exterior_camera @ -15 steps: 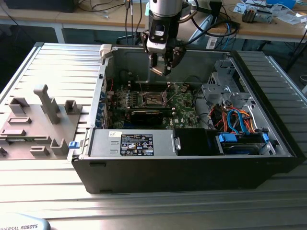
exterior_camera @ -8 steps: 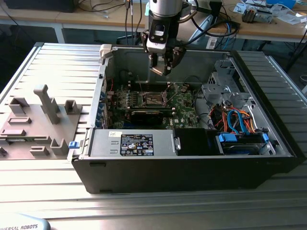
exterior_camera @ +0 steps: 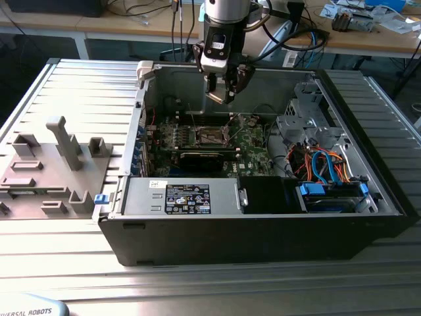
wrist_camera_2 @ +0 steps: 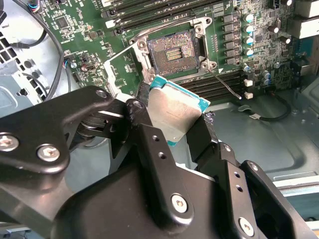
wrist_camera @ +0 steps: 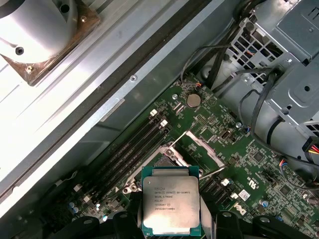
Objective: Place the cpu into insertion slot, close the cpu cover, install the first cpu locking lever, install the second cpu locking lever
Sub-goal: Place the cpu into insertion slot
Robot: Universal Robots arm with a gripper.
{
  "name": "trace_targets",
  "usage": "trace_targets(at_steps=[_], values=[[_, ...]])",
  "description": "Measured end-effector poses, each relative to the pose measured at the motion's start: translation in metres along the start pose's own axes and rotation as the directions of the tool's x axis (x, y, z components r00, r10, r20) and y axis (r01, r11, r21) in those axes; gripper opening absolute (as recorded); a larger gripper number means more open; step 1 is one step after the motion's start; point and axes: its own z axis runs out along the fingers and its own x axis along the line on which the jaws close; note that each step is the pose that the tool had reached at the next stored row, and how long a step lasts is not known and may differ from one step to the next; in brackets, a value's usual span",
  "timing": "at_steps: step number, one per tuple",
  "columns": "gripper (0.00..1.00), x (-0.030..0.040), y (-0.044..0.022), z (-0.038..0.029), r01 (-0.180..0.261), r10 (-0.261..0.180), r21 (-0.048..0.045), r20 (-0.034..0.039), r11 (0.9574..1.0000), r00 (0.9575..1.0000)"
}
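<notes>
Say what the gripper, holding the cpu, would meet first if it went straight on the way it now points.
Probably the open insertion slot: the gripper points down with the cpu above it. Depth is unclear, so the raised cpu cover beside it could come first.

**Robotics lab, PC-assembly test cell.** Evidence: open computer case (exterior_camera: 263, 230) on a ribbed aluminium table (exterior_camera: 85, 79); grey fixture plate (exterior_camera: 52, 176) w/ moulded holders at the exterior view's left; industrial robot arm (exterior_camera: 223, 20) above the case, its gripper (exterior_camera: 223, 97) clamped on the cpu (wrist_camera: 170, 206) over the motherboard (exterior_camera: 253, 141); wooden workbenches (exterior_camera: 131, 26) in the background, w/ hanging cables (exterior_camera: 176, 20) & misc. electronic parts (exterior_camera: 352, 20).
</notes>
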Motion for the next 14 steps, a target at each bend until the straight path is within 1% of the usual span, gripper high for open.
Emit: trace_targets(at_steps=[14], values=[[0.54,0.0000,0.0000,0.0000,-0.012,0.012,-0.0003,0.0010,0.9999,0.9999]])
